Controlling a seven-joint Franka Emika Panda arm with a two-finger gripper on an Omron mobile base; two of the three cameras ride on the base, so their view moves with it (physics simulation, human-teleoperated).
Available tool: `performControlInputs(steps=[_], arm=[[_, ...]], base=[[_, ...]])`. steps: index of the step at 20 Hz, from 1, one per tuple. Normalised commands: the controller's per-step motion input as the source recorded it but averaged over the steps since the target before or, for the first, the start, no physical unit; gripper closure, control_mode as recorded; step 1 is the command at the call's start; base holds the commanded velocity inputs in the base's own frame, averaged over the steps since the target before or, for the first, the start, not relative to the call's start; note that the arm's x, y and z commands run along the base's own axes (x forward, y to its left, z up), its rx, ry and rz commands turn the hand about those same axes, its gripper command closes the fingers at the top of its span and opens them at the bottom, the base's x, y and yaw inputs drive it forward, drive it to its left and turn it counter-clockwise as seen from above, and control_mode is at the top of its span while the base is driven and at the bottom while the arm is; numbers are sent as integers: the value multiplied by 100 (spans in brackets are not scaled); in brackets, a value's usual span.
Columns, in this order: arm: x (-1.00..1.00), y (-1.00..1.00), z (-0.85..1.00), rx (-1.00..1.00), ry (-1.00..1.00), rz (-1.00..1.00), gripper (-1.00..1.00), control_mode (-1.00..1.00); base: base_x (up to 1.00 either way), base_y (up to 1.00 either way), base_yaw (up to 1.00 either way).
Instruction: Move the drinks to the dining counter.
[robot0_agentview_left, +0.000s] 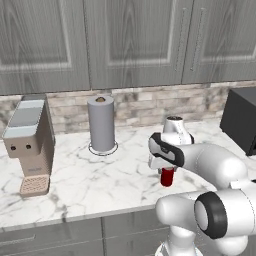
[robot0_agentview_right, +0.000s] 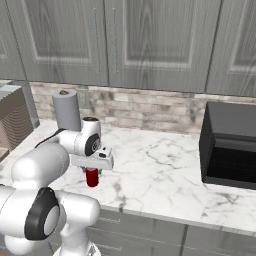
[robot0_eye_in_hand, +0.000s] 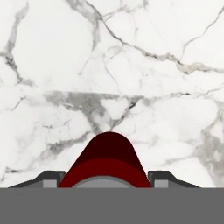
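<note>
Simply short red can, silver-topped.

The white arm rises from the lower right of the left base view, bends at a dark-ringed elbow and reaches toward the middle of the frame, its wrist turned straight down. The gripper hangs below the wrist near centre, its jaws closed on the red can. In the hand view the two dark fingertips flank the can at the bottom edge, pressed against its sides
</note>
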Motion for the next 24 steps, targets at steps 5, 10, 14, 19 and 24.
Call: performControlInputs(steps=[5, 10, 14, 19, 24], arm=[[-25, -17, 23, 0, -2, 0, 100, -100], [-42, -3, 50, 0, -7, -5, 100, -100], [-39, 0, 50, 0, -6, -7, 100, -100], [-10, 0, 57, 0, -1, -5, 100, -100], [0, 0, 49, 0, 0, -4, 100, -100]], base=[[0, 0, 0], [0, 0, 0], [0, 0, 0], [0, 0, 0], [0, 0, 0]])
